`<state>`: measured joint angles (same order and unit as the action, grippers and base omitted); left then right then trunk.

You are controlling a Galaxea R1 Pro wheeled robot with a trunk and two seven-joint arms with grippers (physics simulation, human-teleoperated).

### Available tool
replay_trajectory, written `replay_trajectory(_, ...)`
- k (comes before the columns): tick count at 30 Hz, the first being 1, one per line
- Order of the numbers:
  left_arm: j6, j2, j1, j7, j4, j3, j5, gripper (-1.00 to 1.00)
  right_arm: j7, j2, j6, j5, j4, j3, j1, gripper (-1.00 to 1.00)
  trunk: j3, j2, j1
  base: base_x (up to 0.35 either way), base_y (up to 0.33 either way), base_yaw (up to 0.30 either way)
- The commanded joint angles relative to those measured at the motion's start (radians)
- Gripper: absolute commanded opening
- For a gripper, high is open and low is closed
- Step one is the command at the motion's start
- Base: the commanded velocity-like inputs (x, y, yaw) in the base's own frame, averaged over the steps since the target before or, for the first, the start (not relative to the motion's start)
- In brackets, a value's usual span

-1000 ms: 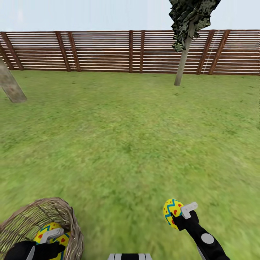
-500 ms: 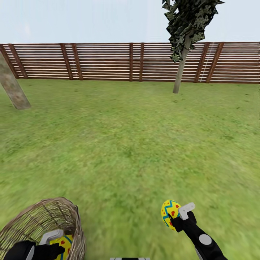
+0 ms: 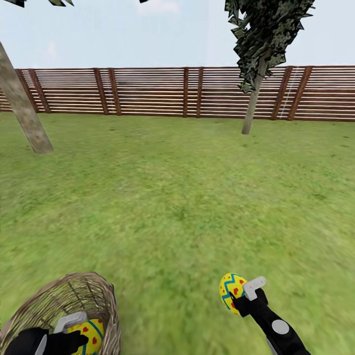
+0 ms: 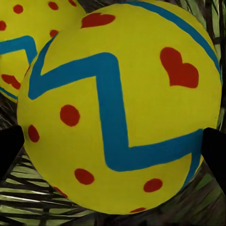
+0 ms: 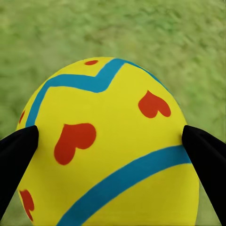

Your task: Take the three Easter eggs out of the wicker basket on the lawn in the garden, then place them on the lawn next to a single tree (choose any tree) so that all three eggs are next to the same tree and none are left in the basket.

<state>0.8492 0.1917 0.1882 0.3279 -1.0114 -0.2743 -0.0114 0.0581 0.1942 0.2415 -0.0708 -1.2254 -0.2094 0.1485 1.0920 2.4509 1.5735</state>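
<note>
My right gripper [image 3: 240,296] is clamped on an egg [image 3: 231,291], carried clear above the lawn [image 3: 177,197] and well apart from the basket [image 3: 101,301]. In the right wrist view the egg [image 5: 110,146] sits between both dark fingers [image 5: 16,160], grass behind it.

My left gripper [image 3: 79,329] is down inside the basket, at its near edge, with a second egg [image 3: 91,331] between the fingers. In the left wrist view that egg [image 4: 120,108] sits between the dark tips at either side, so I read it as gripped, though contact itself is hard to confirm. A third egg [image 4: 28,42] lies just behind it, touching or nearly so, on the wicker.

Risks as I judge them:
- Left lift may snag the basket rim or drag the basket along, since the gripper sits close to the wall.
- Round smooth eggs in a two-point pinch; a jolt while driving could roll one out.
- Third egg may get nudged or forgotten in the basket.
- Two trunks ahead: the slanted tree [image 3: 27,118] to the left, a slim tree [image 3: 252,103] by the fence [image 3: 148,91]. Dropping eggs at different ones fails the task.
</note>
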Motion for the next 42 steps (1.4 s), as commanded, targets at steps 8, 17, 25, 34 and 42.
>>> replay_trajectory(8,-0.003,0.000,0.000,0.005,-0.002,-0.002,-0.002,-1.00,0.003,0.000,0.008,-0.007,0.000,-0.001,0.000,-1.00,-0.024,-0.056,-0.031,0.000,0.000,0.002)
replay_trajectory(17,-0.169,-0.070,-0.001,0.010,-0.016,0.001,-0.001,-1.00,-0.001,-0.002,0.016,-0.007,0.000,0.001,0.000,-1.00,-0.052,-0.119,-0.065,0.000,0.000,0.000)
replay_trajectory(25,-0.161,-0.075,0.000,-0.038,0.134,0.000,0.009,-1.00,-0.002,-0.010,0.092,-0.005,0.000,0.001,0.000,-1.00,-0.078,-0.175,-0.096,0.000,0.000,0.000)
replay_trajectory(34,-0.169,-0.076,0.000,-0.086,0.128,-0.002,0.002,-1.00,-0.001,-0.032,0.093,-0.006,0.002,-0.008,0.000,-1.00,-0.106,-0.238,-0.131,0.000,0.000,0.000)
replay_trajectory(42,-0.169,-0.077,0.000,-0.085,0.115,-0.002,0.001,-1.00,-0.003,-0.039,0.093,-0.006,0.053,-0.065,0.000,-1.00,-0.131,-0.294,-0.161,0.000,0.000,0.000)
